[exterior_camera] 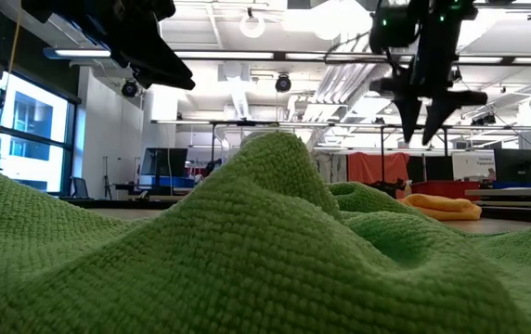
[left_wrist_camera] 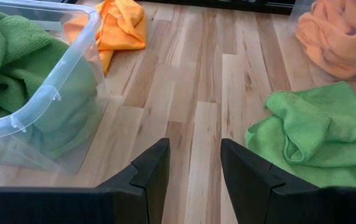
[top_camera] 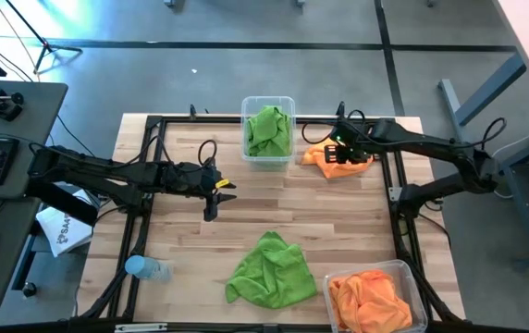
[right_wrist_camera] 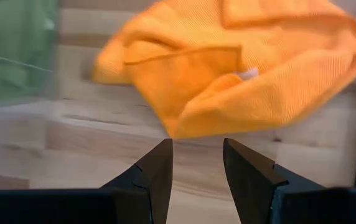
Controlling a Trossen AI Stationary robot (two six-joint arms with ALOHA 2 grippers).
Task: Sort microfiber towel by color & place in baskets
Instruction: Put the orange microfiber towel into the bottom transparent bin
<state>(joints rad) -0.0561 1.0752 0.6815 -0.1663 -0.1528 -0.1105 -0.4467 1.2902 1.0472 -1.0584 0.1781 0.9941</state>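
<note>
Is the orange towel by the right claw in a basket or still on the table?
On the table. The loose orange towel lies crumpled on bare wood beside the basket holding green towels, with the right claw open above it.

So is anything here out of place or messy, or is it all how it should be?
Two towels lie loose on the table instead of in tubs: a crumpled green towel near the front, beside the tub of orange towels, and an orange towel beside the tub of green towels, under the right hand. Nothing looks spilled or damaged.
</note>
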